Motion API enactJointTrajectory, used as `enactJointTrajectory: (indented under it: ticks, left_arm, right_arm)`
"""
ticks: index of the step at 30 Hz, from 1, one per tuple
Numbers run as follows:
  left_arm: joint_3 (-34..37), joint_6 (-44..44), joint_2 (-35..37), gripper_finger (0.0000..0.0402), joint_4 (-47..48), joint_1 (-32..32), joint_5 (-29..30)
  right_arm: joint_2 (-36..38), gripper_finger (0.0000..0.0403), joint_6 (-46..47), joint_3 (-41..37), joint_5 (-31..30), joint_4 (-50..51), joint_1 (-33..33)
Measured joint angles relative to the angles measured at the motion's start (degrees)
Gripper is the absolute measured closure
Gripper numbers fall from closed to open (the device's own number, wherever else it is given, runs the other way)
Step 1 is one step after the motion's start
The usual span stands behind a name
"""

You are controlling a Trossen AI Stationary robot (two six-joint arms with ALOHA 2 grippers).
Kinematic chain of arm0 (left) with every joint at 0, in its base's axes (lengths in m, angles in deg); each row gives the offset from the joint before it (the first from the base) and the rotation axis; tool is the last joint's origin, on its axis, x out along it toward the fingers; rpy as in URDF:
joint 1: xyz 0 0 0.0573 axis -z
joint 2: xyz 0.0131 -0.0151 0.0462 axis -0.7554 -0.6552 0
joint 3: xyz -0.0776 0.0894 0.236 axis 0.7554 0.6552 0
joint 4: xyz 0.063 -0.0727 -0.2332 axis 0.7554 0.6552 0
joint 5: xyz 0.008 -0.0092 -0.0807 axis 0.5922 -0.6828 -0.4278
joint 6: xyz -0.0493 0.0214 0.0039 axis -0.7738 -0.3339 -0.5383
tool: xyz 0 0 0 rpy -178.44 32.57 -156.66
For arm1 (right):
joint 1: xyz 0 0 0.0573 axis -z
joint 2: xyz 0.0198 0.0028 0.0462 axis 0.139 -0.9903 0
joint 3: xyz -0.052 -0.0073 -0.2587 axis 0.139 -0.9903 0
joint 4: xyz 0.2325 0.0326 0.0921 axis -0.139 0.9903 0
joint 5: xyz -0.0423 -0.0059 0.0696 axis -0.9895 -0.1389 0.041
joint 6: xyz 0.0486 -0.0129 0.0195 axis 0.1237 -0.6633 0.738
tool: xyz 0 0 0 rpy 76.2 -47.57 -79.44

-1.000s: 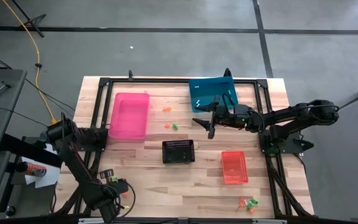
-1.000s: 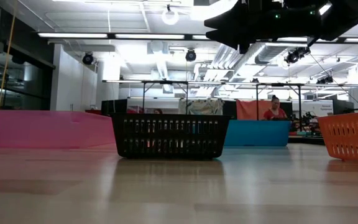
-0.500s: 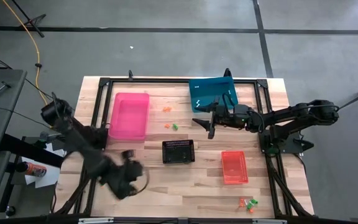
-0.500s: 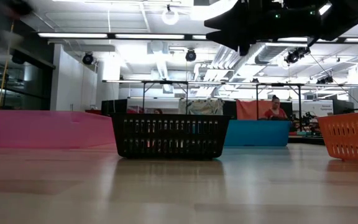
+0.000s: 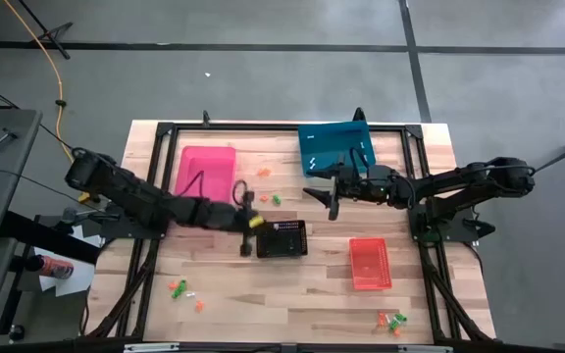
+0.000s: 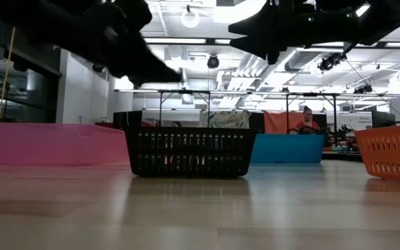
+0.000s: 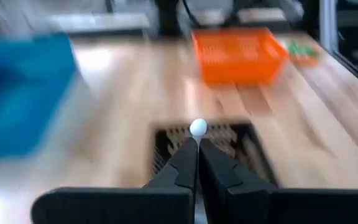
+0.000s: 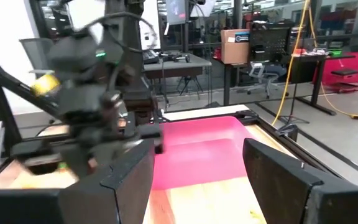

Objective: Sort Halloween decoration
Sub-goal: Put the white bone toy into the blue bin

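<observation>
My left gripper (image 7: 197, 144) is shut on a tiny white round trinket (image 7: 197, 127) of the Halloween decoration, over the left end of the black basket (image 5: 282, 238). Orange and green trinkets lie on the wood near the front left (image 5: 178, 287), in the middle (image 5: 275, 199) and at the front right (image 5: 390, 319). My right gripper (image 5: 333, 193) hangs open and holds nothing, near the blue bin (image 5: 336, 147). In the right wrist view its fingers (image 8: 278, 180) stand wide apart. My left gripper pinches the white trinket (image 7: 197, 129) between its two fingertips, at their very ends. The fingers come from the table's left, slanting a little downward. The trinket is lifted clear, above the black basket's left rim (image 7: 166, 134).
A pink bin (image 5: 207, 172) stands at the far left, partly under my left arm. A red-orange bin (image 5: 370, 263) stands right of the basket. A black frame (image 5: 165, 132) runs around the table. Bare wood lies along the front edge between the trinket groups.
My left gripper has swung quickly from the front left corner toward the table's far and right side, to the black basket. It has tipped up from pointing down to nearly level and stayed shut. The trinkets at the front left now lie uncovered.
</observation>
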Motion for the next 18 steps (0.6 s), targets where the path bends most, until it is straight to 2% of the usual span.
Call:
enactJointTrajectory:
  ticks: [4,8,12,18]
  left_arm:
    - [1.5,8.0,0.0,0.0401,-8.0,-7.0,-2.2]
    - [1.6,11.7,0.0,0.0401,-12.8,-14.3,-9.0]
    - [1.6,11.5,0.0,0.0401,-16.5,-20.0,-16.7]
    - [1.6,9.1,0.0,0.0401,-17.0,-23.1,-20.6]
  right_arm:
    - [0.0,0.0163,-0.4,0.0,0.6,0.2,0.0]
    - [0.0,0.0163,-0.9,0.0,2.7,0.0,0.0]
    - [0.0,0.0163,-3.6,0.0,3.0,-0.2,-0.5]
    - [0.0,0.0163,-6.4,0.0,3.0,-1.3,-0.3]
